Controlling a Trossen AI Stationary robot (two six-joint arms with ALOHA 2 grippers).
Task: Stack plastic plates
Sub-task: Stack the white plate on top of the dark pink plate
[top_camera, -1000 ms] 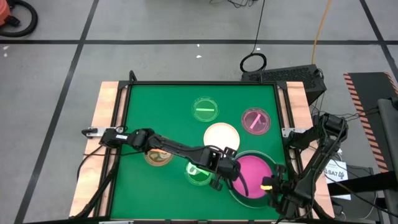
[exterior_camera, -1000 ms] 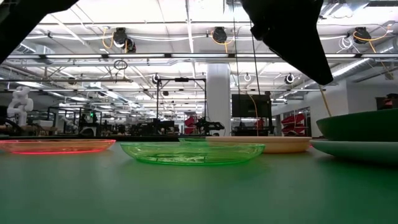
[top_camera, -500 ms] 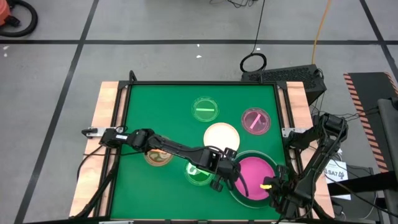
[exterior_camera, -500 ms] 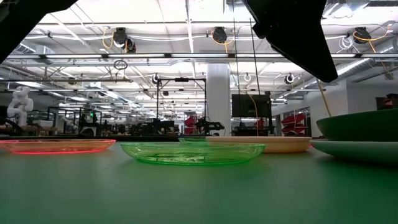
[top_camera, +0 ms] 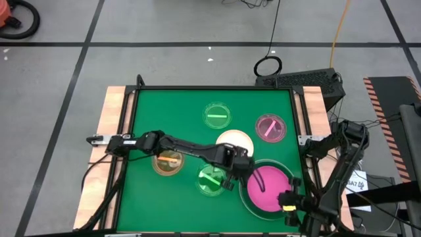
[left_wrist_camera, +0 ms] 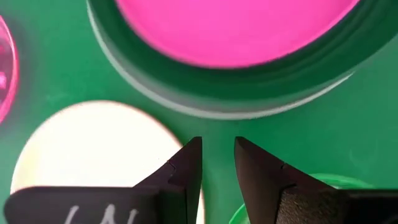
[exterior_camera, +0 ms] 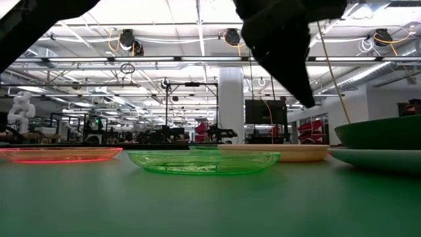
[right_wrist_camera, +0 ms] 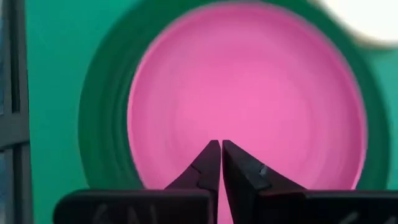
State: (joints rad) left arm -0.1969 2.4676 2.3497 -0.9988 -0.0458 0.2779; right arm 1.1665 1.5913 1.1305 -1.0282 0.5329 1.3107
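**Pink plate is down on the stack, both arms backing off**

Now that the medium round pink plastic plate (top_camera: pixel 266 186) sits inside the large dark green plastic plate (top_camera: pixel 248 172), which itself rests on a pale plate whose rim shows in the left wrist view (left_wrist_camera: pixel 155 96), the stack at the table's near right is three deep. A second ago the left gripper (top_camera: pixel 235 172) was right over the pink plate's edge; it has since pulled back toward the table's middle and hangs above the gap between the stack, the cream-white round plate (top_camera: pixel 235 142) and the small translucent green plate (top_camera: pixel 212 179). Its fingers are slightly spread with nothing between them. The right gripper (top_camera: pixel 287 199) hovers over the pink plate's near-right part, fingers pressed together and empty; it narrowed within the last second.

My read: the pink plate's placement is done and the arms are freeing up for the next one. The cream-white plate lies just beside the stack, so it looks like the natural next pick. Still loose: the small orange translucent plate (top_camera: pixel 167 162) to the left, another small green one (top_camera: pixel 217 116) and a small pink one (top_camera: pixel 270 128) farther back.
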